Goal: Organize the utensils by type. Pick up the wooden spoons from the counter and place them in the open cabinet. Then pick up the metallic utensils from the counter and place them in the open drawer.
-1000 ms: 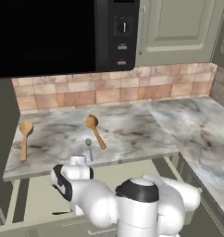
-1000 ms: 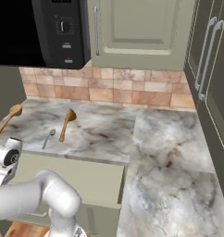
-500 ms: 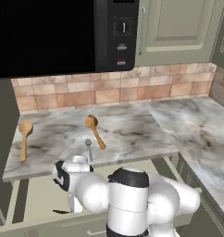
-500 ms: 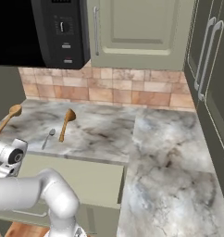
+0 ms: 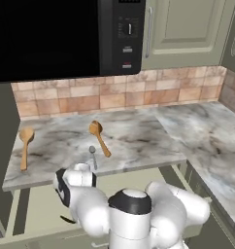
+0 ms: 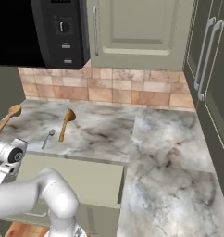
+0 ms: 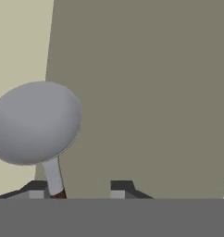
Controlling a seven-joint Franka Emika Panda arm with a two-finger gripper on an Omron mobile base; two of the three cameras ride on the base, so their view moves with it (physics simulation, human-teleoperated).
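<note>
Two orange-brown wooden spoons lie on the marbled counter (image 5: 134, 141): one at the left end (image 5: 25, 146) (image 6: 8, 116), one near the middle (image 5: 99, 137) (image 6: 66, 122). A small grey metal spoon (image 5: 92, 155) (image 6: 48, 138) lies by the counter's front edge. My hand is low over the open drawer (image 5: 37, 209) (image 6: 81, 180), in front of the counter. In the hand view my gripper (image 7: 79, 187) is open over the drawer floor. Another grey metal spoon (image 7: 35, 122) shows bowl-up, its thin handle beside the left fingertip (image 7: 36, 189). I cannot tell whether the two touch.
A black microwave (image 5: 56, 34) (image 6: 58, 28) hangs above the counter. To its right is a grey-green wall cabinet (image 5: 187, 24) (image 6: 137, 28) with its door shut. The counter turns a corner toward the right (image 5: 211, 146). Tall cabinet doors (image 6: 211, 69) stand at the far right.
The jaws have opened from shut. My elbow has swung left and nearer the cameras, while the hand stays over the drawer. The spoons on the counter have not moved.
</note>
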